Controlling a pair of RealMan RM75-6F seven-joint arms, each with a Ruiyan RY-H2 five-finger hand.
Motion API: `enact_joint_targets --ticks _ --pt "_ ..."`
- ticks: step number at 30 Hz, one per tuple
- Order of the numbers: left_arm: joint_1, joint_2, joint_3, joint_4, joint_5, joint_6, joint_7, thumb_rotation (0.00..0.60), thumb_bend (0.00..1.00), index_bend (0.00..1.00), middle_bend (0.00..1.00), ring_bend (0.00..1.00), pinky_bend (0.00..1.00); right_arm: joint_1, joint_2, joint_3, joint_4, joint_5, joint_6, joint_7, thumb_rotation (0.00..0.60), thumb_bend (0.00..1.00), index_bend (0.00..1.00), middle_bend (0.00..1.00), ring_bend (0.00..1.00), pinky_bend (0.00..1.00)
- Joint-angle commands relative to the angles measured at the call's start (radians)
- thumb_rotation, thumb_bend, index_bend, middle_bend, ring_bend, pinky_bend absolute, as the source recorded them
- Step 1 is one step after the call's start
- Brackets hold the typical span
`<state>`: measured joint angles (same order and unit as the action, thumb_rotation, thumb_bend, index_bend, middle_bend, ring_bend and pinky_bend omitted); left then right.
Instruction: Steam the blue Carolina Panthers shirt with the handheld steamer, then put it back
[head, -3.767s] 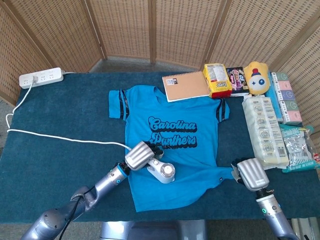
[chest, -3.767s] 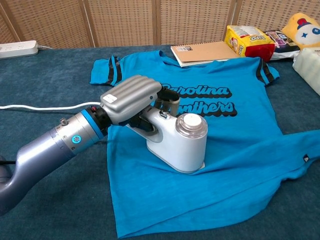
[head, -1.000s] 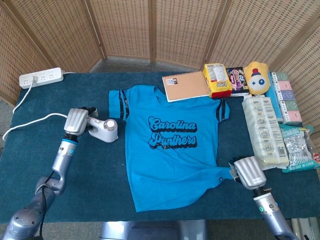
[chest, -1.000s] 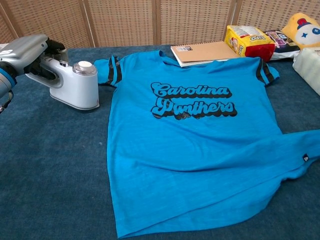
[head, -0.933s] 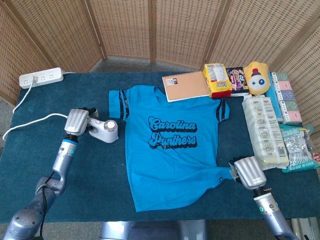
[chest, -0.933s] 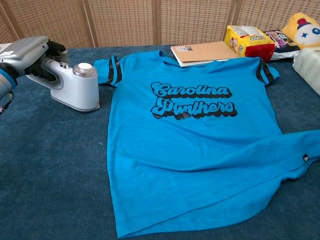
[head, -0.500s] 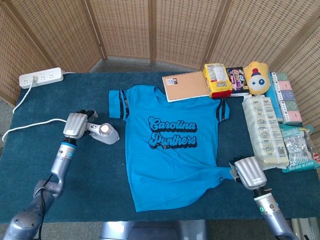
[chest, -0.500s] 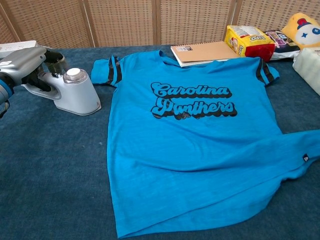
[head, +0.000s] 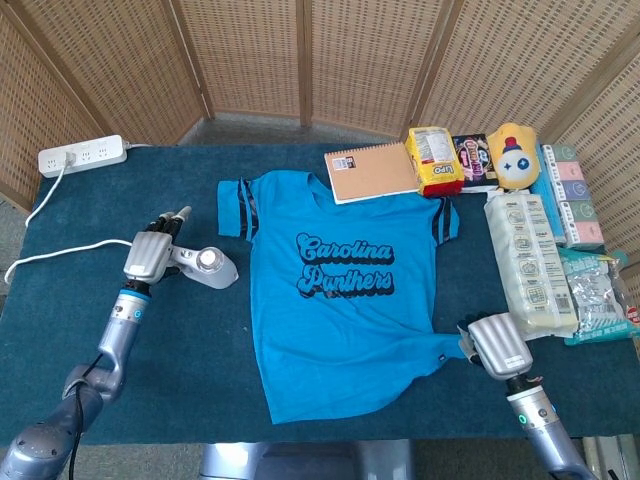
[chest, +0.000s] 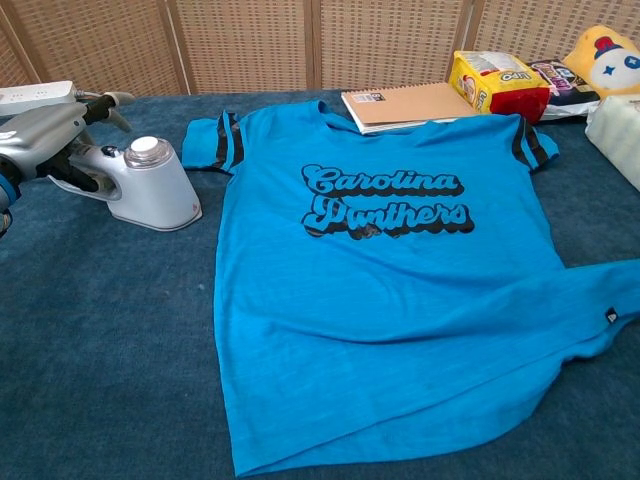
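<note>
The blue Carolina Panthers shirt (head: 340, 300) (chest: 380, 290) lies flat on the dark blue table, print up. The white handheld steamer (head: 208, 267) (chest: 150, 185) stands on the cloth just left of the shirt's sleeve. My left hand (head: 152, 253) (chest: 55, 125) hovers over the steamer's handle with its fingers stretched out, no longer wrapped round it. My right hand (head: 497, 345) holds the shirt's lower right hem corner, which is drawn to a point under it; its fingers are hidden. It is outside the chest view.
A white power strip (head: 82, 155) sits at the far left, its cord (head: 60, 255) trailing to the steamer. A notebook (head: 372, 172), yellow snack bag (head: 432, 160), plush toy (head: 514, 155) and stacked packages (head: 530, 260) line the back and right side.
The steamer was carried off the shirt to the table on the left and set down. In the last half second my left hand's fingers opened off the handle. The right hand stayed put.
</note>
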<state>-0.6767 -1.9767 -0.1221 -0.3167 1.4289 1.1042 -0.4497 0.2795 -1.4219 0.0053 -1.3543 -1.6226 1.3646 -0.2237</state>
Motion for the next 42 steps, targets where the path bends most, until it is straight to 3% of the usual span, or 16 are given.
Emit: enact_joint_targets --ticks 1,14,27,36,42 --pt "0.007 0.006 0.000 -0.011 0.001 0.012 0.005 0.600 0.26 0.00 0.18 0.11 0.26 0.000 0.000 0.000 -0.001 -0.001 0.001 0.000 0.600 0.36 0.76 0.70 0.71 0.78" --pt "0.045 0.053 0.005 -0.093 0.013 0.094 0.012 0.599 0.26 0.00 0.15 0.07 0.23 0.001 0.002 0.001 -0.008 -0.006 0.006 -0.003 0.600 0.36 0.76 0.70 0.71 0.78" --pt "0.136 0.235 0.026 -0.411 0.025 0.182 0.082 0.599 0.26 0.00 0.15 0.07 0.23 -0.013 0.012 -0.004 -0.027 -0.017 0.034 -0.006 0.600 0.36 0.75 0.70 0.70 0.78" --pt "0.218 0.385 0.041 -0.682 0.024 0.252 0.163 0.599 0.26 0.00 0.15 0.07 0.23 -0.039 0.045 -0.018 -0.065 0.000 0.037 -0.010 0.600 0.35 0.49 0.54 0.57 0.66" --pt "0.291 0.512 0.052 -0.902 0.030 0.330 0.218 0.599 0.26 0.00 0.15 0.07 0.23 -0.066 0.089 -0.020 -0.104 -0.007 0.082 0.014 0.600 0.35 0.43 0.48 0.49 0.57"
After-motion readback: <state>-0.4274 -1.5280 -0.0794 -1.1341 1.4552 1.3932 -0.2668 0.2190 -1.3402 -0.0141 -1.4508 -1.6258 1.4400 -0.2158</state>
